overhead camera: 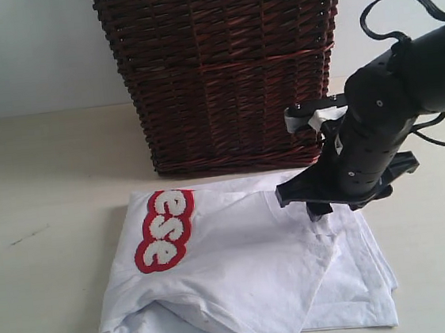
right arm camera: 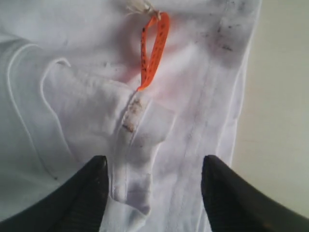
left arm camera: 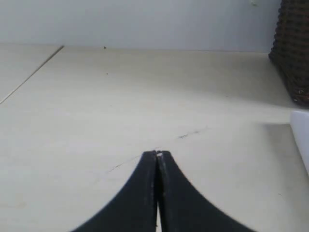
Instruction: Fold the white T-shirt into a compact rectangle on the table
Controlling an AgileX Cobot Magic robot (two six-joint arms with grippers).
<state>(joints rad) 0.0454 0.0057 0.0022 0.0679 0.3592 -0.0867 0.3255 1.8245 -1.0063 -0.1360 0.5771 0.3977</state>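
Note:
The white T-shirt [overhead camera: 257,266] lies partly folded on the table [overhead camera: 46,233], in front of the basket, with red-outlined letters [overhead camera: 164,230] on its left part. My right gripper [overhead camera: 321,209] hangs just over the shirt's upper right part. In the right wrist view the right gripper [right arm camera: 154,164] is open, and a raised hemmed fold of the T-shirt [right arm camera: 137,145] lies between its fingers, not pinched. An orange loop tag [right arm camera: 154,48] lies on the cloth beyond. My left gripper [left arm camera: 157,154] is shut and empty over the bare table [left arm camera: 120,96], out of the exterior view.
A dark brown wicker basket [overhead camera: 224,71] stands at the back, right behind the shirt; its corner is the basket [left arm camera: 292,53] in the left wrist view, with the shirt's edge [left arm camera: 301,137] below it. A thin dark scuff [left arm camera: 190,134] marks the table.

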